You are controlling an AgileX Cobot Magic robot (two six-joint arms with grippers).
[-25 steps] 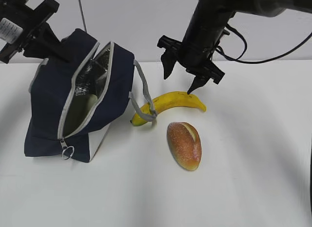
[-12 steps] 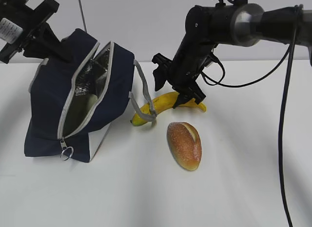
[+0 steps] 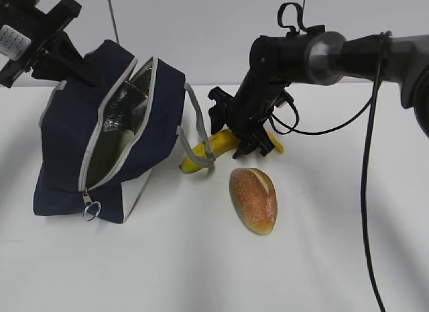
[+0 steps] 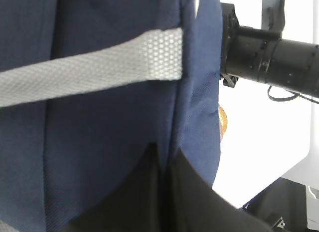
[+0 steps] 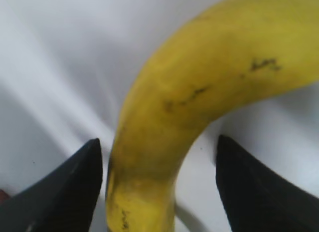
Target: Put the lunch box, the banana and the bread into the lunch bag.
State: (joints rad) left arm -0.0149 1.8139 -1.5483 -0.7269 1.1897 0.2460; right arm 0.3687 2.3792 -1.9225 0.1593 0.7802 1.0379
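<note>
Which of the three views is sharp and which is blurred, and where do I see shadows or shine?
Exterior view: sharp, even light, soft grey shadows on the table, shine on the silver lining of the lunch bag. Left wrist view: bag fabric close and soft, white background overexposed. Right wrist view: the banana fairly clear, the fingertips blurred, diffuse shadows beneath.

Banana (image 5: 199,92) between spread jaws
</note>
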